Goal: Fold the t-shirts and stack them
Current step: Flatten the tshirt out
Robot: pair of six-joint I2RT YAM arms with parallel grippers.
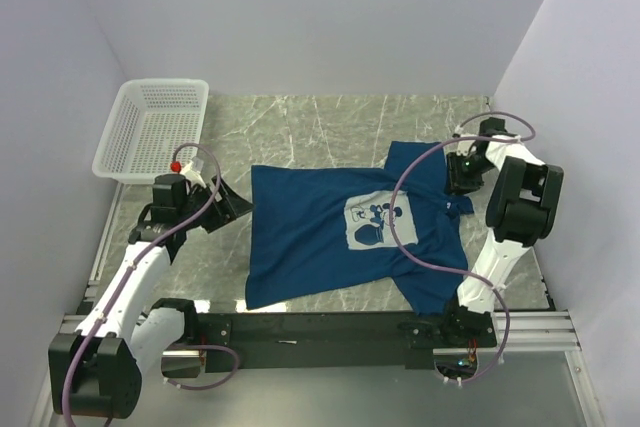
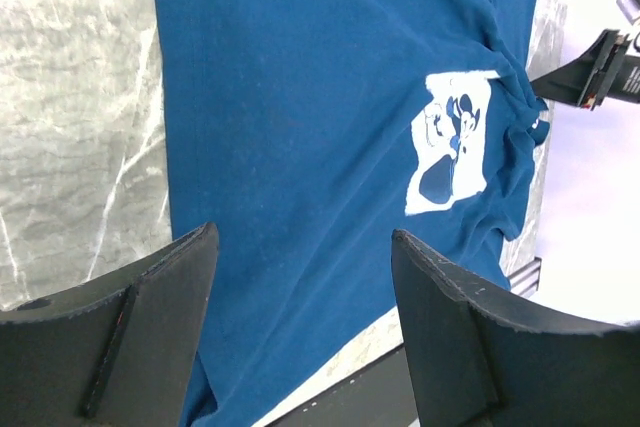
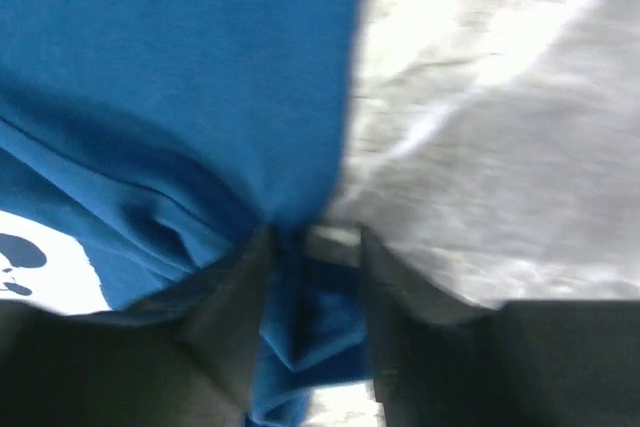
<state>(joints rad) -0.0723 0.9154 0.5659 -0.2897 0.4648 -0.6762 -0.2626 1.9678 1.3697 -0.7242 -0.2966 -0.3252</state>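
The soft dark blue t-shirt (image 1: 310,237) lies creased on the veined marble table (image 1: 320,127). The left gripper (image 2: 302,239) has its flat black jaws spread. The right gripper (image 3: 305,247) is opening around a bunched fold of cloth.

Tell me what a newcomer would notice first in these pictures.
A dark blue t-shirt with a pale cartoon print lies spread, unfolded, across the middle of the marble table. The right gripper is down at its collar end with cloth bunched between its jaws, while the left gripper stands open at the hem edge. A white mesh basket sits in the far left corner.
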